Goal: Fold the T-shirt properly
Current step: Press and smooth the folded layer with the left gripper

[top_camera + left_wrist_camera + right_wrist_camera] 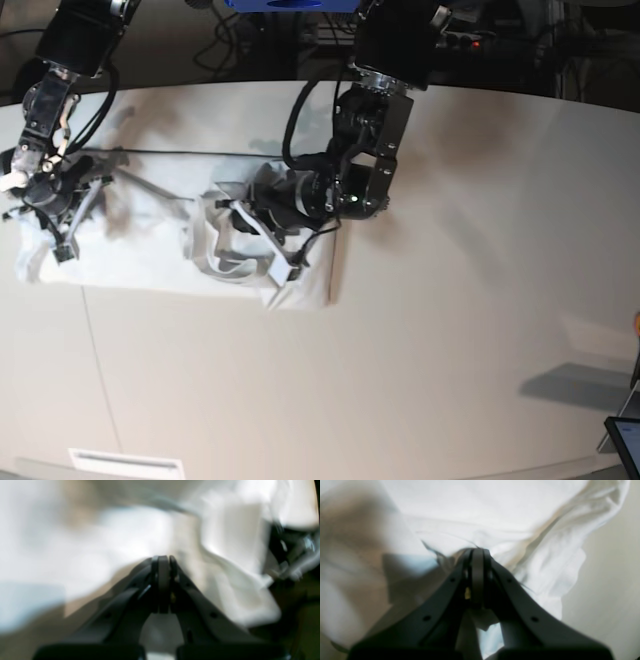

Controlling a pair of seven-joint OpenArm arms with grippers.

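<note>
Off-white tabletop point(450, 300), smooth, dark cabling behind it. Left gripper point(262, 222) has its jaws pressed together at a raised bunch of the T-shirt point(150, 235); blur hides whether cloth is pinched. Right gripper point(48, 222) jaws also together, fabric bunched at the tips, likely pinched. Shirt lies partly folded in a long, bunched strip across the table's far-left area. It looks light, limp, wrinkly: likely sags and drags. Best grabbed at hems or corners, not mid-panel. Plenty of bare surface nearby.
</note>
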